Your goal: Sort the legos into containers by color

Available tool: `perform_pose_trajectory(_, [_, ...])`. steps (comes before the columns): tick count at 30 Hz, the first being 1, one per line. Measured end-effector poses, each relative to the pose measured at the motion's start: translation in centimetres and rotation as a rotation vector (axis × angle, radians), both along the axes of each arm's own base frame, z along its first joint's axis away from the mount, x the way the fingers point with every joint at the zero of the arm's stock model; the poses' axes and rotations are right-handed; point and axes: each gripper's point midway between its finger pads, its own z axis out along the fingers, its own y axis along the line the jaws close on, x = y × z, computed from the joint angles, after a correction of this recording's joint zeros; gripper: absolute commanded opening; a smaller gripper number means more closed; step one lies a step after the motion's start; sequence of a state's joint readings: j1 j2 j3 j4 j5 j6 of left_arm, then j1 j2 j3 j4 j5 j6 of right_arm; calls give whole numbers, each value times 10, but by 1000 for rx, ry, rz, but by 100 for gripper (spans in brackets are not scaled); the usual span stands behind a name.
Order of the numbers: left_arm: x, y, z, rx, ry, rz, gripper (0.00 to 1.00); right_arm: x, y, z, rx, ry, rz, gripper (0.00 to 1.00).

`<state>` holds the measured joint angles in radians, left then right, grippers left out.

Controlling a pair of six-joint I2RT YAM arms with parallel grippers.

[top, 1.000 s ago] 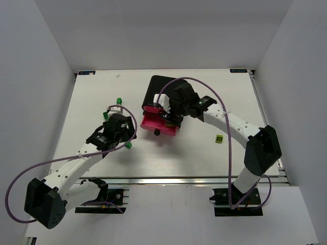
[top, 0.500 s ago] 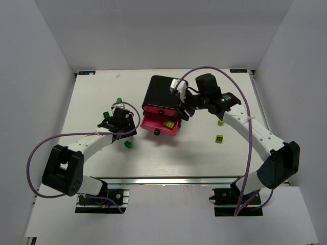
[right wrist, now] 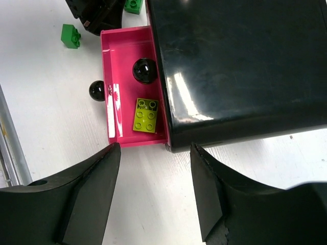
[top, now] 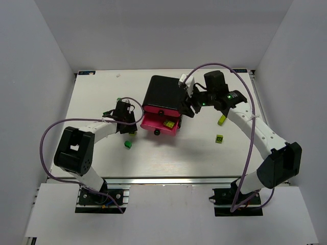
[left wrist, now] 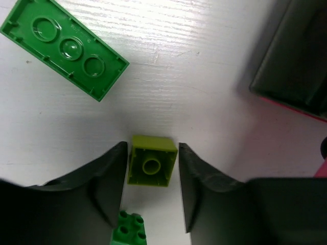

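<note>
- top: the left arm lies low and folded, with the left pincer (top: 124, 115) down on the table left of the casing (top: 161, 92); a second ago it was nearer its base. the right arm arches high, and the right pincer (top: 187, 104) has lifted off the open drawer (top: 152, 122).
- left wrist: the jaws are apart, straddling a yellow-green brick (left wrist: 152, 162); i can't tell whether they press it. a long green brick (left wrist: 64, 47) lies ahead-left. a small green one (left wrist: 129, 228) behind is cut off.
- right wrist: the jaws are wide apart and empty. just ahead, a yellow-green lego (right wrist: 145, 115) lies in the drawer.
</note>
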<state>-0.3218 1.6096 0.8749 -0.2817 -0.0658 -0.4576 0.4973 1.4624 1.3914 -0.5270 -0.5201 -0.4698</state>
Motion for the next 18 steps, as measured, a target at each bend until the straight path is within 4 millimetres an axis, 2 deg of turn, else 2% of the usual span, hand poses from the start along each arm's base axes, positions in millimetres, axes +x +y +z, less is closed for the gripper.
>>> perform_pose_trajectory(8, [-5, 7, 0, 16, 21, 22, 22, 10, -12, -1, 10, 20, -42, 62])
perform_pose_trajectory(11, [-8, 13, 13, 17, 6, 46, 20, 15, -17, 1, 20, 32, -80, 55])
perform_pose_trajectory(14, [-8, 16, 46, -9, -65, 69, 19, 24, -25, 2, 25, 44, -144, 31])
perform_pose_trajectory(15, [-6, 16, 62, -27, -103, 77, 19, 28, -28, 3, 28, 43, -170, 17])
perform_pose_trajectory(17, [0, 10, 98, -86, -190, 66, 19, 38, -37, 3, 34, 32, -228, 0])
perform_pose_trajectory(18, [4, 5, 115, -120, -230, 54, 18, 42, -41, 2, 38, 28, -257, 0])
